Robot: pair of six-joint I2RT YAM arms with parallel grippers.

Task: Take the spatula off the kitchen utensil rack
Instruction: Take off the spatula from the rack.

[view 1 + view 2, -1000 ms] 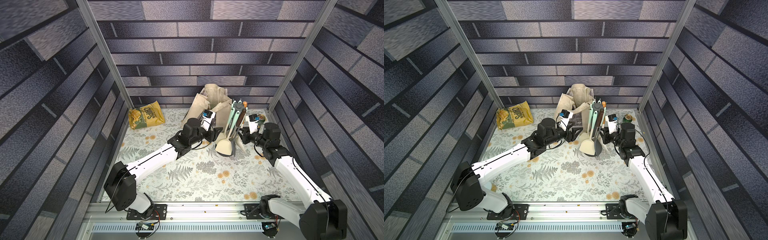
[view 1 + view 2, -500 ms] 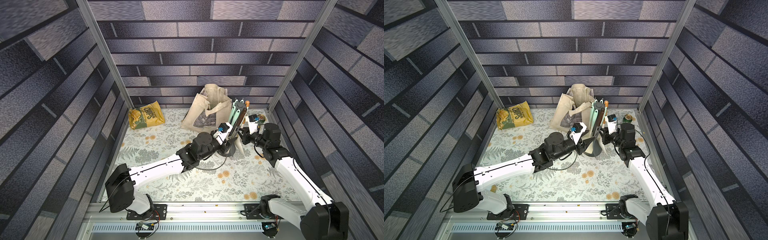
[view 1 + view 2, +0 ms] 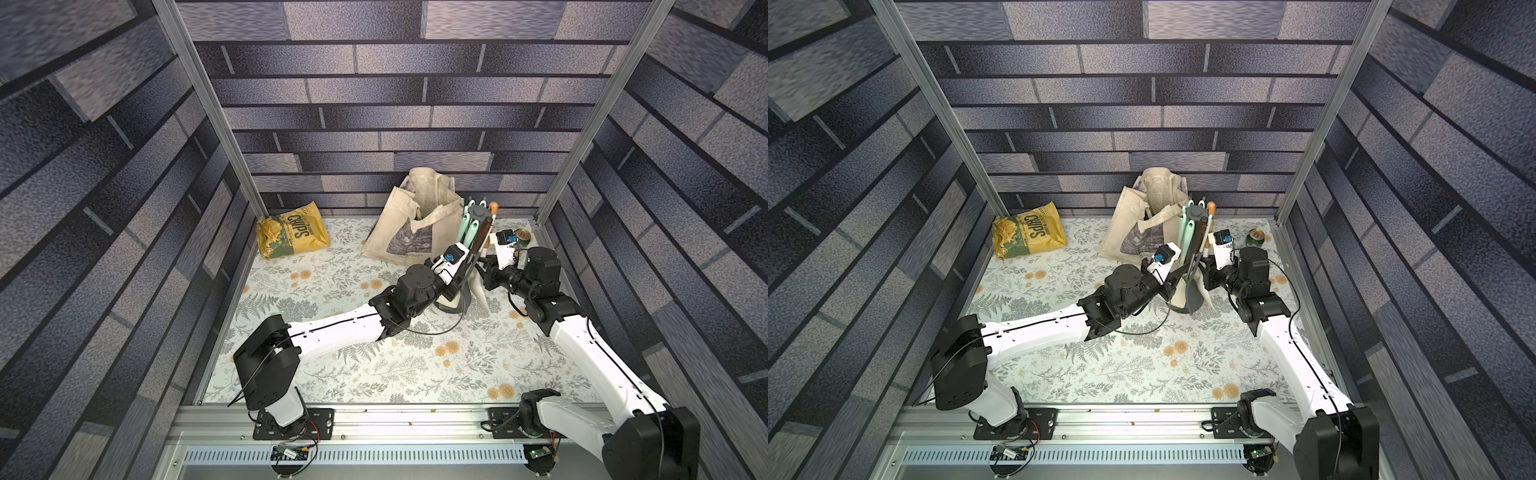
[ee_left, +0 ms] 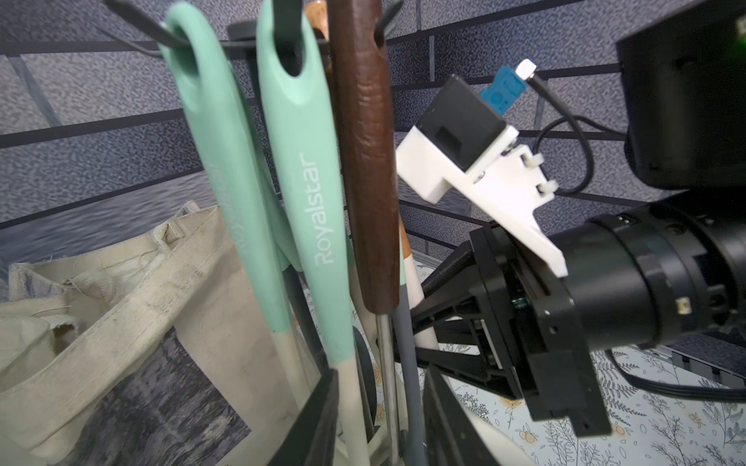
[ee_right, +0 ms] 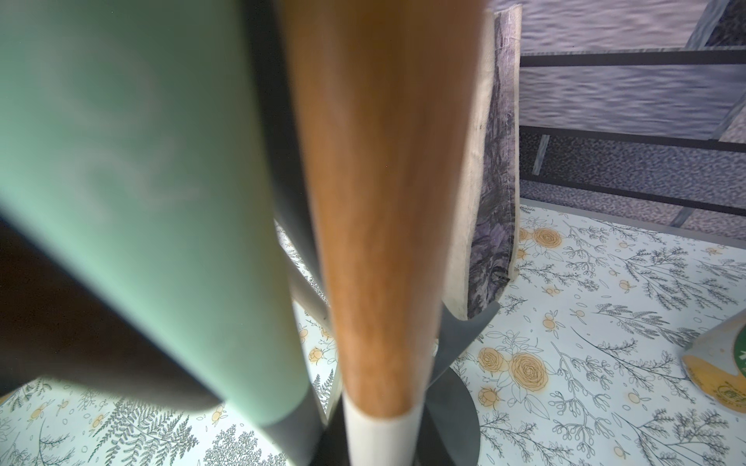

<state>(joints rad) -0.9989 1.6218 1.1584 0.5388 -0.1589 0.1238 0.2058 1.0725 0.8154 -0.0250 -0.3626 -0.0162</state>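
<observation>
Left arm has swung round since a second ago. It was off on the tote-bag side of the kitchen utensil rack (image 3: 1196, 212), and now the left gripper (image 4: 379, 387) sits low in front of it with its jaws narrowed. They're partly open, one jaw each side of a little bundle: the cream shaft under a mint handle (image 4: 306, 161), the thin metal rod under the brown handle (image 4: 367, 161) and the rack's grey pole. Doesn't look clamped on anything.

Right gripper (image 3: 481, 266) hasn't budged and is closed right down against the rack's other side. Can't tell whether it's pinching the pole or a shaft.

Rack stands upright near the back of the floral mat (image 3: 374, 365), just beside the tote bag (image 3: 411, 232). Every utensil hangs from the top hooks, including an orange wooden handle (image 5: 375, 201). Spatula's in that bunch, not off yet, and I can't tell which one it is. Chips bag (image 3: 291, 237) lies well apart, and a can (image 3: 1256, 239) sits near the right arm.
</observation>
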